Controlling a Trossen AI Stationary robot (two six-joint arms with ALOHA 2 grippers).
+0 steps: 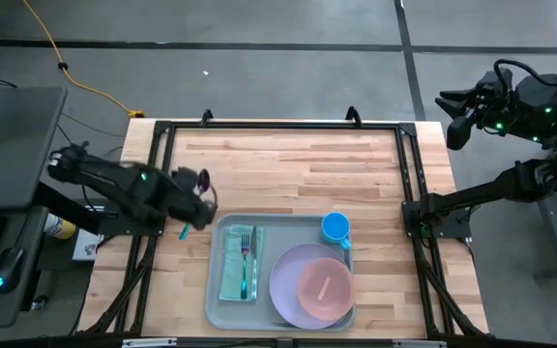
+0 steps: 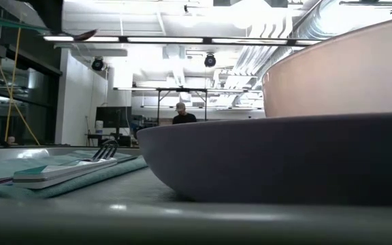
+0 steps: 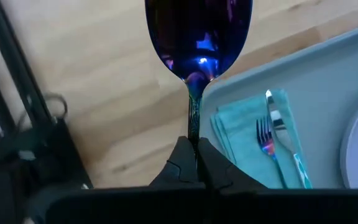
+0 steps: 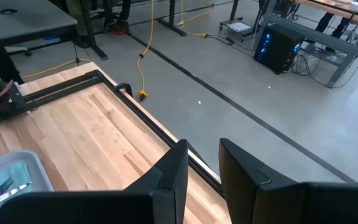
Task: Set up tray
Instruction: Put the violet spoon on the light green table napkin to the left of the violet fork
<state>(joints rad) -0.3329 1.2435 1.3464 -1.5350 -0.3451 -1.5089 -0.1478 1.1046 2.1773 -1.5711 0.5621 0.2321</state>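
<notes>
Grey concrete floor, yellow cable, bright ceiling strip lights, grey desk

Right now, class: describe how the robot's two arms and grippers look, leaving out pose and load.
Both arms are dark, jointed, with small green indicator lights. The left gripper has two black, angular fingers. The right gripper has two broad black fingers and black cables looping above the arm.

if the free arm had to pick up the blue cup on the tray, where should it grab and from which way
Probably best by the rim, from straight above. The blue cup stands upright with its mouth open upward in the tray, near the far right corner. The lavender plate with the pink bowl lies close on the near side, crowding a side approach. The right gripper waits off the table's far right corner, fingers open.
</notes>
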